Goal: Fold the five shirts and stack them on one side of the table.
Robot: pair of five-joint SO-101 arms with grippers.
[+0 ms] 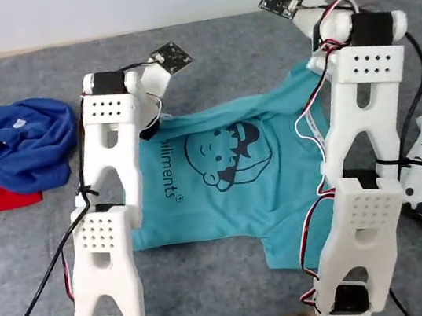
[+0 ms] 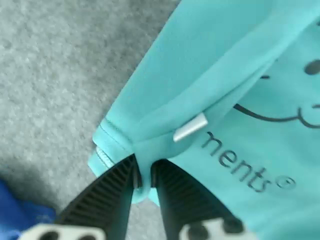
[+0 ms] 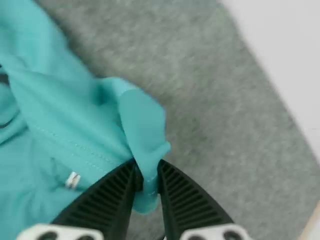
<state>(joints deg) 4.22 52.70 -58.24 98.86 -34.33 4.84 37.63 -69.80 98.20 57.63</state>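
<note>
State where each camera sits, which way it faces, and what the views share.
High view: fixed overhead, facing down; left arm and right arm flank the spread teal shirt.
Left wrist view: on that arm's wrist, looking along its jaws, shut on the shirt's edge.
Right wrist view: on that arm's wrist, looking along its jaws, shut on a shirt fold.
Shared: all three show the teal shirt on the grey table cover.

Your L gripper [image 2: 143, 169] pinching folded edge of teal shirt [image 2: 215, 60], jaws near closed w/ cloth between, small silver tag [image 2: 190, 128] just ahead of tips, grey table cover [image 2: 50, 75] beyond shirt edge, blue cloth [image 2: 15, 220] beside one finger's base.
</note>
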